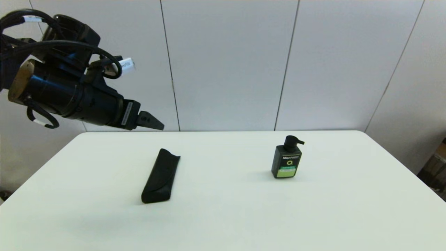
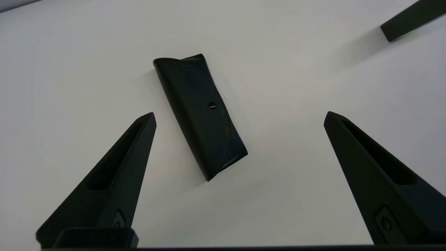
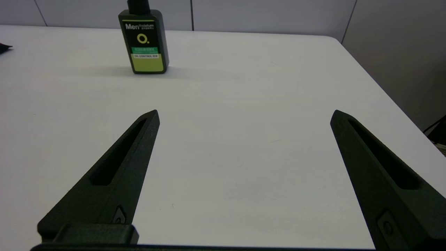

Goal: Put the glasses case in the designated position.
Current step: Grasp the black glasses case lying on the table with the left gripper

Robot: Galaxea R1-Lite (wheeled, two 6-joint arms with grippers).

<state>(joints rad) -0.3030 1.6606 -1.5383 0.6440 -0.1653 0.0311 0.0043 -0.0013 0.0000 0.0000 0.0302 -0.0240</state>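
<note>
The glasses case [image 1: 161,177] is a long, slim black soft case lying flat on the white table [image 1: 223,216], left of centre, one end toward me. My left gripper [image 1: 150,122] hangs high above the table's far left, well above the case. In the left wrist view the glasses case [image 2: 200,115] lies below and between the spread fingers of the left gripper [image 2: 240,114], which is open and empty. My right gripper [image 3: 245,111] is out of the head view. It is open and empty over bare table on the right side.
A black pump bottle with a green label [image 1: 286,164] stands upright right of centre, also seen as the pump bottle [image 3: 144,42] ahead of the right gripper. Grey wall panels [image 1: 226,62] rise behind the table. The table's right edge [image 3: 376,80] lies close to the right gripper.
</note>
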